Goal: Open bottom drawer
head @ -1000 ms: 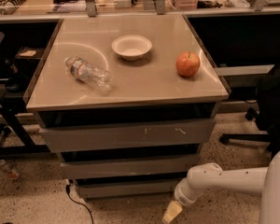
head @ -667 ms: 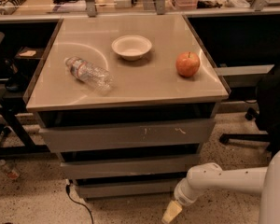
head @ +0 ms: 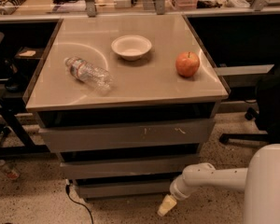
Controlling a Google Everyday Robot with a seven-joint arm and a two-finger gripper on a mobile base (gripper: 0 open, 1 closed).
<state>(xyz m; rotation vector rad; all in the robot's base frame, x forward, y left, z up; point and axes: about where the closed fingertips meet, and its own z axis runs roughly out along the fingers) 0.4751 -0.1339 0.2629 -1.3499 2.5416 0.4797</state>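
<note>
The bottom drawer (head: pixel 123 188) is the narrowest grey front, lowest of three under the tan tabletop, and it sits pushed in. Above it are the mid-sized grey front (head: pixel 130 166) and the widest front with pale scratch marks (head: pixel 126 134). My gripper (head: pixel 166 205) hangs at the end of the white arm (head: pixel 210 177), low near the floor, in front of the bottom drawer's right part, apart from it.
On the tabletop (head: pixel 144 85) lie a clear plastic bottle (head: pixel 88 73) on its side, a white bowl (head: pixel 131 46) and a red apple (head: pixel 187 64). A black cable (head: pixel 77 202) trails on the floor at the left. A black chair base (head: pixel 256 125) stands at the right.
</note>
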